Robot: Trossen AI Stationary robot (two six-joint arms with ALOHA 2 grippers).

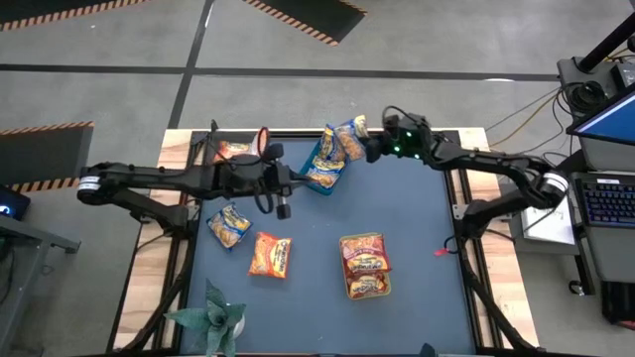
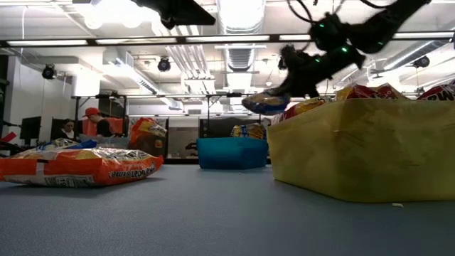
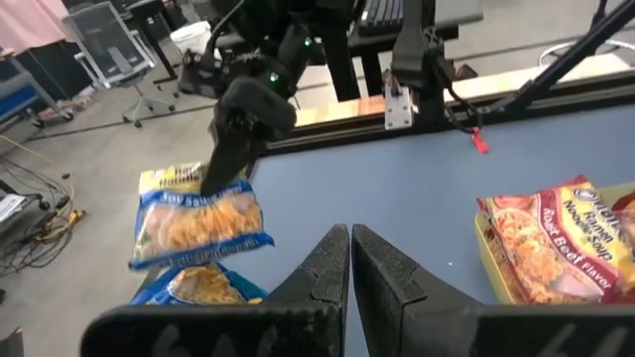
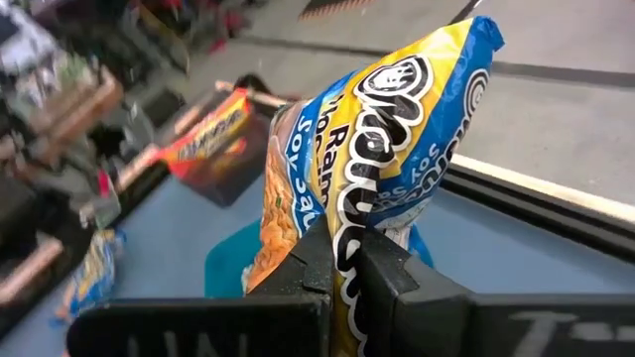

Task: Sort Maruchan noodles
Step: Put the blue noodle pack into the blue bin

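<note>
**Above the blue bin, a blue-and-yellow packet hangs pinched**

Over the table's far edge, the right gripper (image 4: 342,263) clamps a blue-and-yellow noodle packet (image 4: 382,149) by its lower edge; most of the packet stands clear of the fingers. It hangs above the blue bin (image 1: 322,169), probably to drop with its like. Reds fill the yellow-green bin (image 1: 365,266). The left gripper (image 3: 349,273), fingers together and empty, waits mid-table. An orange packet lies loose.

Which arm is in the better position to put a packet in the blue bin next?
Right. The right gripper already holds a blue-and-yellow packet beside the blue bin; the left gripper is shut and empty.
</note>
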